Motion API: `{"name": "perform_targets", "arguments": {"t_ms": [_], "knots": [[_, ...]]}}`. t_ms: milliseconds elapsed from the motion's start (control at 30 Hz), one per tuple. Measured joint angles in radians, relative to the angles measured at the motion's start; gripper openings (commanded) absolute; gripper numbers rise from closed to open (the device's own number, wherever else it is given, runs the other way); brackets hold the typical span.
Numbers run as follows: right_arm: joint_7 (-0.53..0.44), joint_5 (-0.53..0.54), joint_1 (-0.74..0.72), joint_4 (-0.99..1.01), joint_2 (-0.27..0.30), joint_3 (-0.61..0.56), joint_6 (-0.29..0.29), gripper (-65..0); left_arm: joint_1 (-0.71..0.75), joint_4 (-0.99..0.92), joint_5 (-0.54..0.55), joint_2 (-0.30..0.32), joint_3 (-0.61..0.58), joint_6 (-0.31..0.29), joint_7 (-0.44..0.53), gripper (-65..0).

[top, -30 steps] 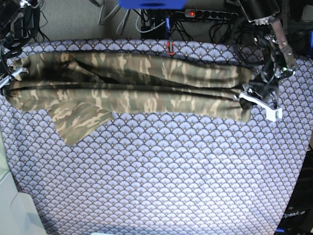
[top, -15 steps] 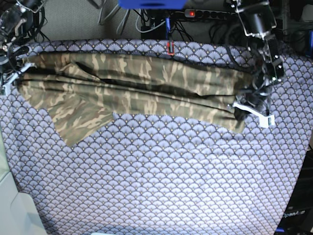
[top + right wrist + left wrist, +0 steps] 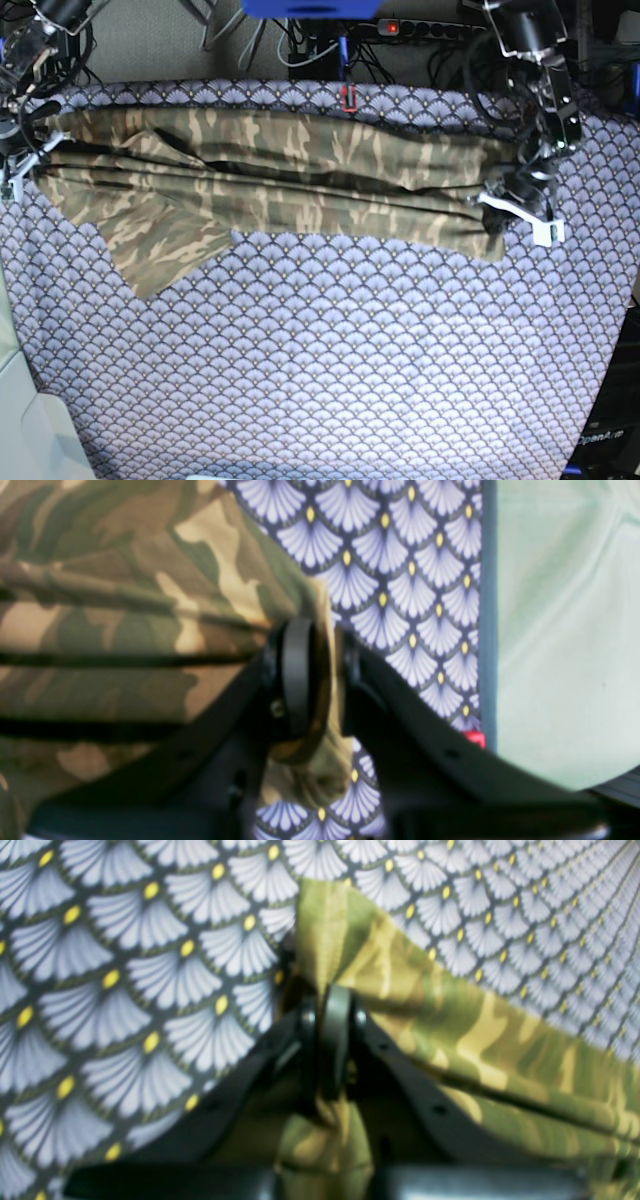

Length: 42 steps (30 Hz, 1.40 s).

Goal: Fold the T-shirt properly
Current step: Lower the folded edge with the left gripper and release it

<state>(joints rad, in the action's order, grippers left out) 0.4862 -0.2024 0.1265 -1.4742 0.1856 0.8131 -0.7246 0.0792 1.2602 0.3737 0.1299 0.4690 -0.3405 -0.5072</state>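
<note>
Base view gives me the T-shirt [image 3: 290,180] lying as a long folded band across the far part of the tablecloth [image 3: 330,360]. My left gripper [image 3: 332,1040] is clamped tight on its hem; the right gripper [image 3: 320,680] pinches cloth too (slightly parted).

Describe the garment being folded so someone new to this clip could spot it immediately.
A purple-grey fan-scale tablecloth covers the whole table. Along its far edge a long folded band of cloth stretches between the two arms: the T-shirt. Its olive, tan and brown camouflage streaks set it apart from the regular scallop pattern beneath.
</note>
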Motion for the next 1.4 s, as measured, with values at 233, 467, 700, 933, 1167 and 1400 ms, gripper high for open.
{"name": "perform_targets", "arguments": {"t_ms": [233,467,700,933,1167,1400], "knots": [[0.015,-0.005,0.021,-0.121,-0.034,0.018,0.007,-49.5,0.068,0.091,-0.029,-0.002,0.007,-0.051,-0.034,-46.1],[0.011,0.0,0.021,-0.185,-0.034,0.064,0.007,-49.0,0.097,0.168,-0.053,0.002,0.01,-0.03,-0.106,-39.1],[0.011,-0.001,0.024,-0.188,-0.033,0.072,0.006,-49.0,0.101,0.204,-0.055,-0.003,0.101,-0.045,-0.222,-39.0],[0.018,-0.037,0.077,-0.188,-0.034,-0.005,0.008,-49.0,0.101,0.204,-0.056,-0.002,0.102,-0.037,-0.223,-38.9],[0.044,-0.078,0.046,-0.227,-0.07,-0.003,0.014,-49.0,0.084,0.219,-0.061,-0.003,0.101,-0.036,-0.293,-38.9],[0.203,-0.068,-0.021,-0.316,-0.107,0.003,0.015,-49.0,0.082,0.242,-0.078,-0.019,0.083,-0.029,-0.304,-38.9]]}}
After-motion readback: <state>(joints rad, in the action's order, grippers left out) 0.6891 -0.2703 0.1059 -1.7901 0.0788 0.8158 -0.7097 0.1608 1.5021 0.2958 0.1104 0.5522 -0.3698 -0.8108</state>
